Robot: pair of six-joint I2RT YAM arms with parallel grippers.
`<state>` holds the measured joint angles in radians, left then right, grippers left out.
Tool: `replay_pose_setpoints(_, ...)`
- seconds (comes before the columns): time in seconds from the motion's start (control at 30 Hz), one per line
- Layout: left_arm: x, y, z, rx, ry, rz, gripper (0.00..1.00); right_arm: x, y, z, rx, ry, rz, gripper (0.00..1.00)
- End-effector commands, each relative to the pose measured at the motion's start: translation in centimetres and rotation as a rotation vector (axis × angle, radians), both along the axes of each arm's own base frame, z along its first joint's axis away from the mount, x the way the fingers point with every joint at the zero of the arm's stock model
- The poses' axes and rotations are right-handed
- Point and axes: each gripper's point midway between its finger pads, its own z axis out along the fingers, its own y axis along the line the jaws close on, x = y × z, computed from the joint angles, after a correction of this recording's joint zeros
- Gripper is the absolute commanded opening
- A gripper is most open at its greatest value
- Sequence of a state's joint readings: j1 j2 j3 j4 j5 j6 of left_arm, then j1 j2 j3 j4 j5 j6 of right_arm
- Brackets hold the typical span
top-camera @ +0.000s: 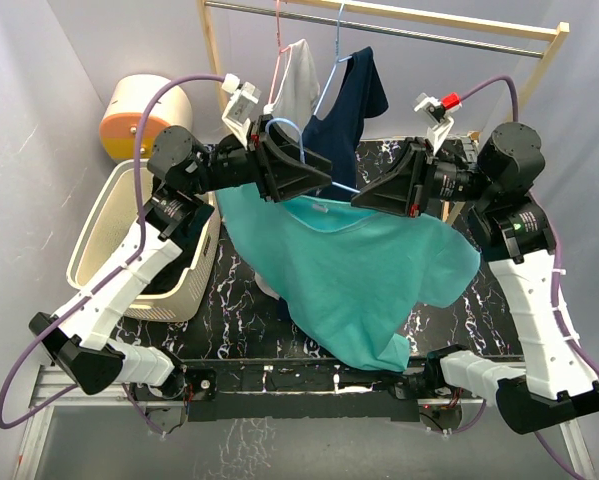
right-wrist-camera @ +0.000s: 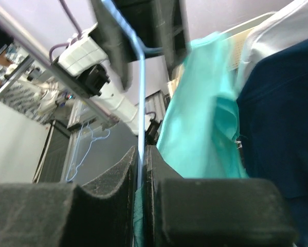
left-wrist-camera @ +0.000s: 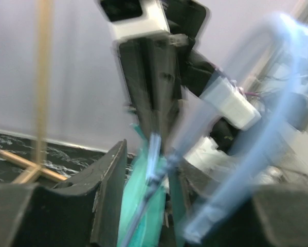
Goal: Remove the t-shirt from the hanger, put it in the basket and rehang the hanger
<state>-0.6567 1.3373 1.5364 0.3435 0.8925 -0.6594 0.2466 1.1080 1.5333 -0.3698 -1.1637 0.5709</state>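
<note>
tee (top-camera: 364, 275) hangs on the hanger (right-wrist-camera: 141, 103) midair, long axis left-right. right gripper (top-camera: 359, 200) pinches the wire just right of the collar. left gripper (top-camera: 324, 178) sits just left, jaws too blurry to call.

Soft, even light fills the top view, which is bright and sharp, with only a faint shadow under the t-shirt (top-camera: 359, 270) on the counter (top-camera: 234, 310). The left wrist view is badly motion-blurred, and the hanger (left-wrist-camera: 285, 82) smears into pale streaks. In the right wrist view the right pincer (right-wrist-camera: 142, 164) is dark and soft up close, and the middle is crisper.
</note>
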Motion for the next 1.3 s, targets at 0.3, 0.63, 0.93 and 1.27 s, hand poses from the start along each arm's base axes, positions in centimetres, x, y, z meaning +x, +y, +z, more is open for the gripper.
replay_pose_setpoints(0.3,0.4,4.8,2.9,0.023,-0.142,0.357,0.00,-1.2,-2.8,-5.9,-0.146,-0.053,-0.244,0.53)
replay_pose_setpoints(0.63,-2.4,7.7,3.5,0.052,-0.112,0.396,0.00,-5.4,-5.2,-11.7,-0.201,-0.048,-0.349,0.67)
replay_pose_setpoints(0.93,-2.3,7.5,2.0,0.075,-0.073,0.381,0.00,-4.9,-4.6,-10.6,-0.169,-0.076,-0.314,0.64)
replay_pose_setpoints(1.27,-1.2,6.2,-0.4,0.132,-0.033,0.355,0.00,-6.0,-2.5,-3.9,-0.055,-0.196,-0.104,0.67)
